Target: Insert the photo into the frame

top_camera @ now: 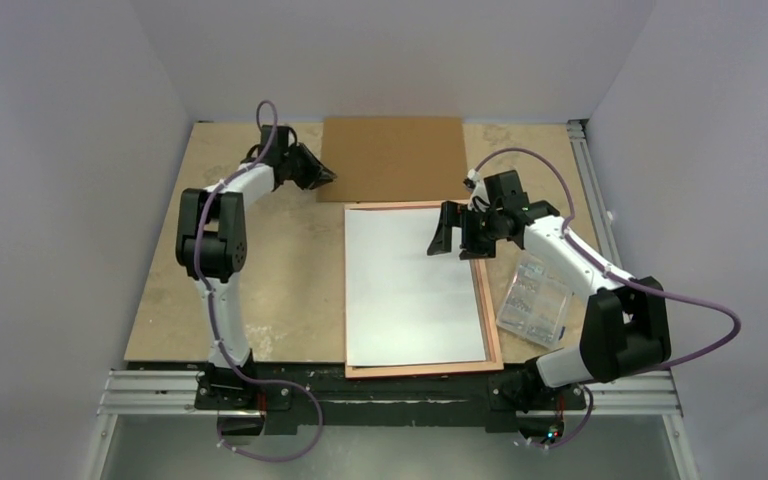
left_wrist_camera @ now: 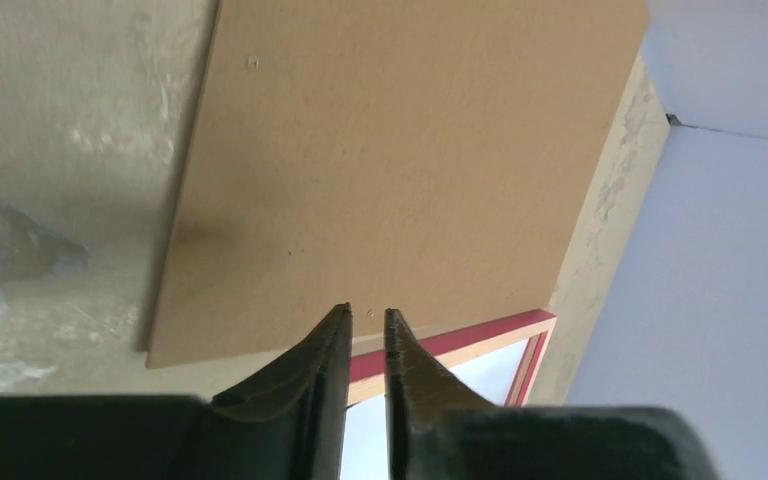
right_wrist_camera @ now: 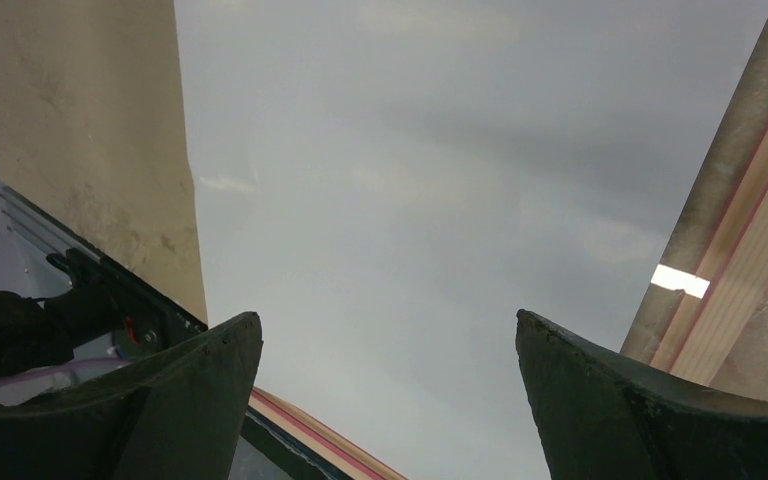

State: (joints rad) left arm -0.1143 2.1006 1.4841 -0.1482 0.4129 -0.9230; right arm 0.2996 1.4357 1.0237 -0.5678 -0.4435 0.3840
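Note:
The frame [top_camera: 494,322] lies face down in the middle of the table, with its tan back up and a pink edge showing. The photo [top_camera: 415,285] lies inside it, white back up. My right gripper [top_camera: 457,247] hovers over the photo's far right corner with its jaws wide apart and empty. In the right wrist view [right_wrist_camera: 388,325] the white sheet [right_wrist_camera: 410,180] fills the gap between them, and the frame's rail [right_wrist_camera: 750,250] is at the right. My left gripper [top_camera: 326,178] is at the left edge of the brown backing board [top_camera: 392,158]. Its jaws [left_wrist_camera: 367,312] are shut to a narrow slit, holding nothing.
The backing board [left_wrist_camera: 400,150] lies flat against the back wall, just beyond the frame's far rail [left_wrist_camera: 460,345]. A clear box of small parts [top_camera: 533,297] lies right of the frame beside my right arm. Walls close in the table on three sides.

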